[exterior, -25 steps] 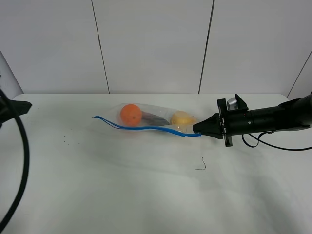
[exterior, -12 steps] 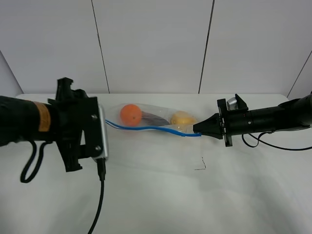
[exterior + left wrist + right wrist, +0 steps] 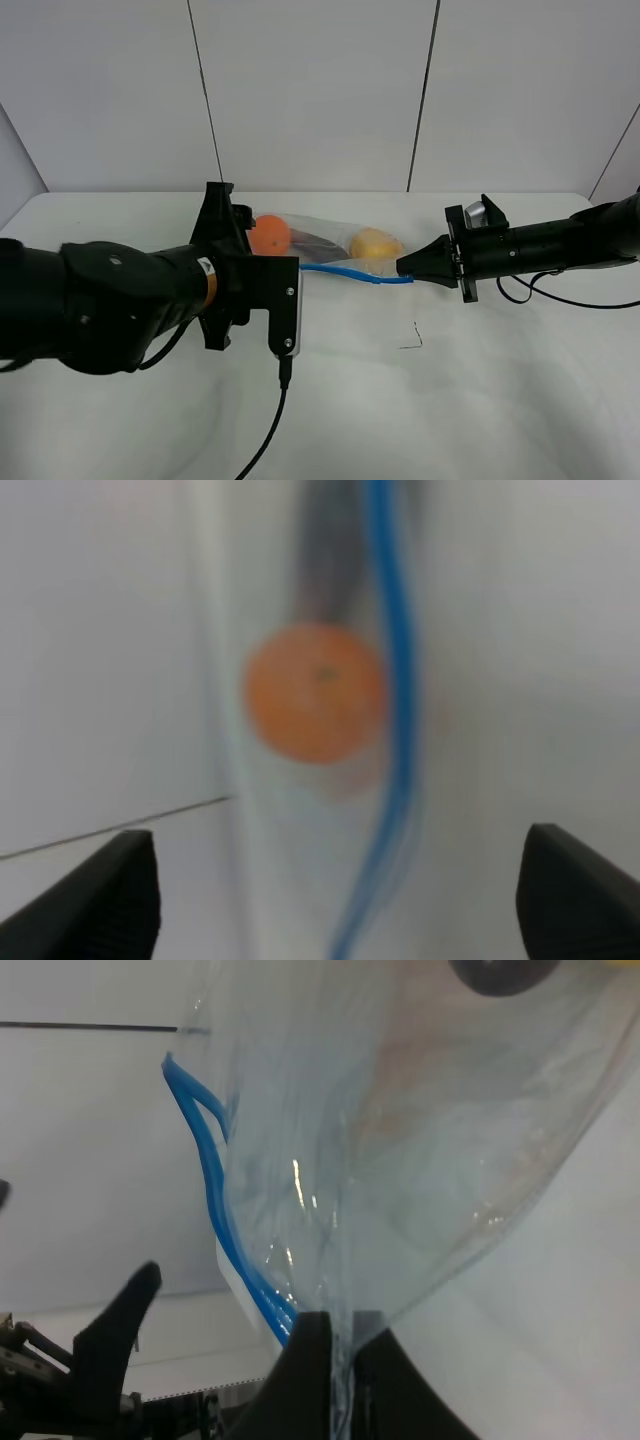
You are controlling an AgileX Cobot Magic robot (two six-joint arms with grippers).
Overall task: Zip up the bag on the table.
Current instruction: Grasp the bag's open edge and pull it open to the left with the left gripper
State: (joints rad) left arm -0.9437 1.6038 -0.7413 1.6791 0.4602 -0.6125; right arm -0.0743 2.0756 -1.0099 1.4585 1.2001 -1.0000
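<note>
The clear bag (image 3: pixel 335 245) lies at the back middle of the white table (image 3: pixel 480 400), showing an orange (image 3: pixel 268 235), a dark eggplant (image 3: pixel 315 241) and a yellow pear (image 3: pixel 372 243). Its blue zip strip (image 3: pixel 345 268) runs along the near edge. My right gripper (image 3: pixel 404 267) is shut on the bag's right end; the right wrist view shows its fingers (image 3: pixel 310 1380) pinching the plastic (image 3: pixel 400 1160) beside the strip (image 3: pixel 210 1190). My left arm (image 3: pixel 150 300) covers the bag's left end. In the blurred left wrist view my left gripper (image 3: pixel 340 855) is open, with the orange (image 3: pixel 315 692) and strip (image 3: pixel 397 710) between the fingertips.
The left arm's cable (image 3: pixel 268 430) trails toward the front edge. A small dark mark (image 3: pixel 412 340) lies on the table in front of the right gripper. A panelled wall (image 3: pixel 320 90) stands behind the table's back edge.
My left arm has swung in from the left edge to the bag's left end and now covers it. The right gripper and the bag's right end have not moved.
</note>
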